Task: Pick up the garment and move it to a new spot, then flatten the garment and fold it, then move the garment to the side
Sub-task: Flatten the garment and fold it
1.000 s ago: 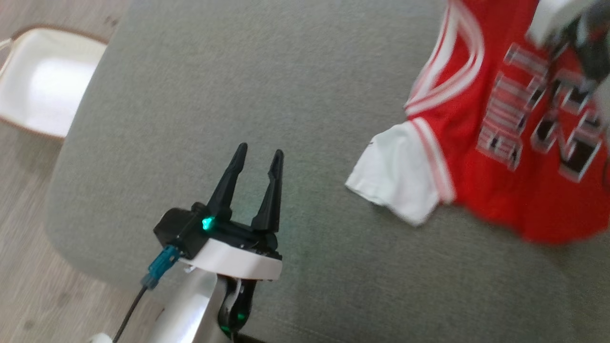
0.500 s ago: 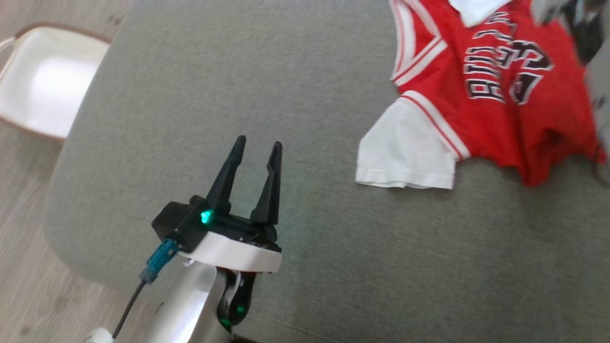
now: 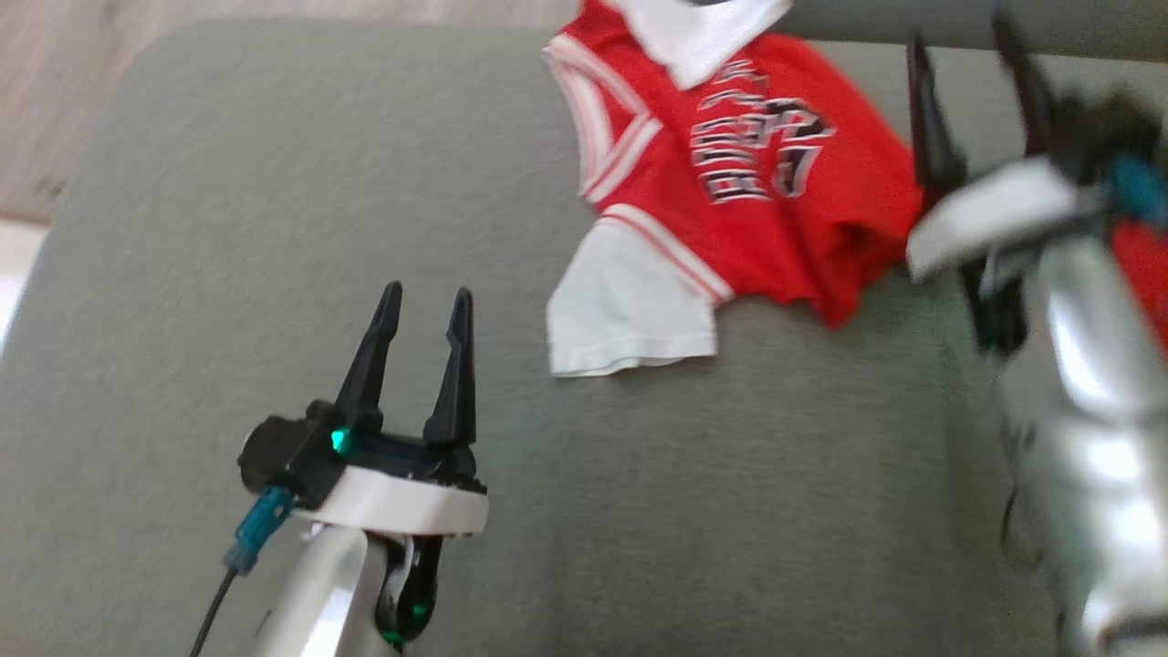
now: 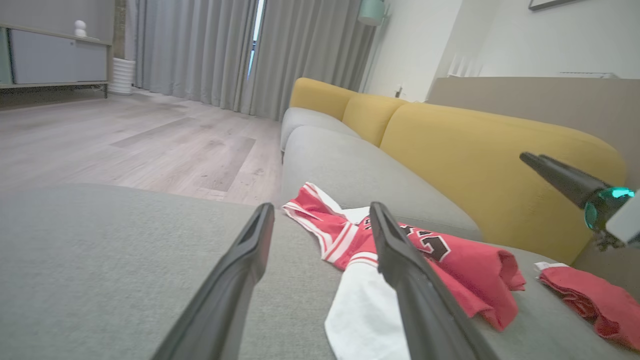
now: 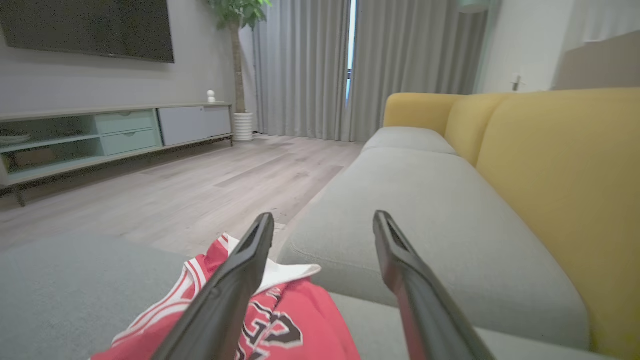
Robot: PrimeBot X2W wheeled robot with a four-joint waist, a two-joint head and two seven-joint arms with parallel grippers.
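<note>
We face a grey sofa cushion. The red garment lies crumpled on its far side, its long axis running away from us and one white sleeve pointing back at us. It sits ahead and right of our left gripper and just left of our right gripper. Both sets of fingers are spread wide and hold nothing.

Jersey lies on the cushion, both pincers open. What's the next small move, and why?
Probably draw the open right pincer back toward us, clear of the red-and-white basketball jersey: it has been let go and lies crumpled on the grey sofa cushion, not yet flat.
</note>
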